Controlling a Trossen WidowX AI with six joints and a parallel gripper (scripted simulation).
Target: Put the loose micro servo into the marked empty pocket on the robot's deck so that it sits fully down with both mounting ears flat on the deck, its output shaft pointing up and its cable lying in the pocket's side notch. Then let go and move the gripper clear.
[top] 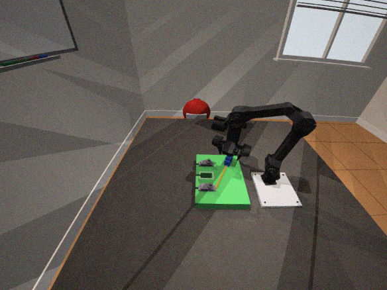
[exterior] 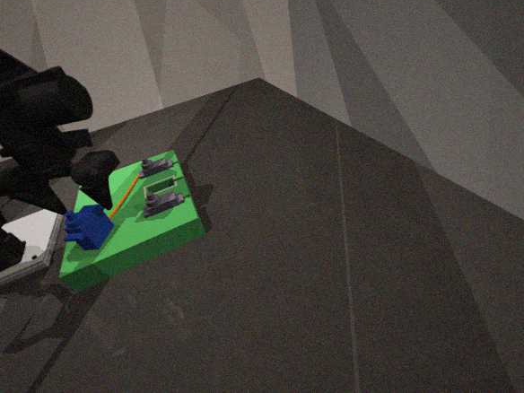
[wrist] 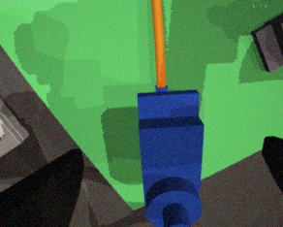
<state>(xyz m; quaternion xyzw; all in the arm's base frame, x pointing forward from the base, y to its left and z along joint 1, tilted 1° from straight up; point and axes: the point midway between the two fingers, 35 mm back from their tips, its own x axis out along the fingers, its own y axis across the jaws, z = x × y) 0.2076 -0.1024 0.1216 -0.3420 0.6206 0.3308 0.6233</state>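
Note:
The blue micro servo (top: pixel 228 161) (exterior: pixel 91 229) (wrist: pixel 171 150) rests on the green deck (top: pixel 228 196) (exterior: pixel 166 227) (wrist: pixel 233 107) near its edge by the arm's base. It seems to stand upright, shaft pointing up. Its orange cable (top: pixel 221 177) (exterior: pixel 126 196) (wrist: pixel 159 48) runs across the deck toward a grey servo. My gripper (top: pixel 232 156) (exterior: pixel 87 210) (wrist: pixel 174 151) is open and empty, pointing down just above the blue servo, one finger on each side in the wrist view. The empty pocket's pale outline (top: pixel 213 175) (exterior: pixel 159 182) lies between two grey servos; nothing sits in it.
The fitted grey servos (top: pixel 206 163) (top: pixel 207 187) (exterior: pixel 157 167) (exterior: pixel 163 203) stand shaft up on either side of the pocket. The arm's white base plate (top: pixel 278 195) (exterior: pixel 40 229) is beside the deck. A red rounded object (top: pixel 197 106) is at the table's far edge.

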